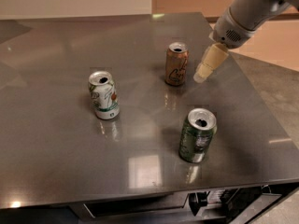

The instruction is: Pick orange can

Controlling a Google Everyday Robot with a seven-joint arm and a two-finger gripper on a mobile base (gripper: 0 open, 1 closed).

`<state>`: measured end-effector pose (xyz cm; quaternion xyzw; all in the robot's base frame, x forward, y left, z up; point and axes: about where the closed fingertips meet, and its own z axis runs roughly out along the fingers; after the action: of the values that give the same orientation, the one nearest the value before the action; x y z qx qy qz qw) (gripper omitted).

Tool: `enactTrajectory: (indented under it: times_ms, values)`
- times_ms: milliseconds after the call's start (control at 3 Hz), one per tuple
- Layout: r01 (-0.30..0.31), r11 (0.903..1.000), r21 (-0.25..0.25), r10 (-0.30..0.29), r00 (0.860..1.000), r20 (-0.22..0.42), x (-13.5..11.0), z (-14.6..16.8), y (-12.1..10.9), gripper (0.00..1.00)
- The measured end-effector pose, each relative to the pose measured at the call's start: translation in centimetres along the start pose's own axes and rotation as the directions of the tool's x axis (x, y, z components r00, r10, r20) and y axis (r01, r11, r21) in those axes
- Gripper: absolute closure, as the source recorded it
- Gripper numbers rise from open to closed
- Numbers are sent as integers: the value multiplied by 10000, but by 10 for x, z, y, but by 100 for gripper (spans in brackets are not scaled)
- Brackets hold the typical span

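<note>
One grey metal table (56, 139) fills most of the view, and three drink cans stand upright on it, each a different colour and each with its opened silver top facing up. The one orange can (176, 64) stands toward the far side of the table, a little right of the middle, with a dark cursive logo on its side. The one white can (104, 95), with green and red marks, stands well to the left of the orange can and somewhat nearer the front. The one dark green can (197, 135) stands nearest the front edge, right of the middle, well apart from the other two. No can touches another. A single pale grey arm (247, 13) reaches in from the upper right corner and slants down to the left. At its end is the one gripper (201, 76), cream-coloured and tapered, with its tip pointing down and left. The tip sits just beside the right side of the orange can, level with the can's lower half, and a thin gap shows between them. It holds nothing. Whether the gripper is set wide or narrow cannot be told from this angle. Some dark parts show below the table's front edge at the lower right.
</note>
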<state>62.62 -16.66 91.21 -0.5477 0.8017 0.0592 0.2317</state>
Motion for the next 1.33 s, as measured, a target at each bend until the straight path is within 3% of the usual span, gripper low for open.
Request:
enactTrajectory:
  times_ms: [667,1000,1333]
  values:
    - [-98,9996,-246,111,9986,516,-37,38,-16,0]
    - [-127,9993,-348,144,9986,509,-46,43,-14,16]
    - [-99,9981,-607,137,9980,619,-50,43,-10,39]
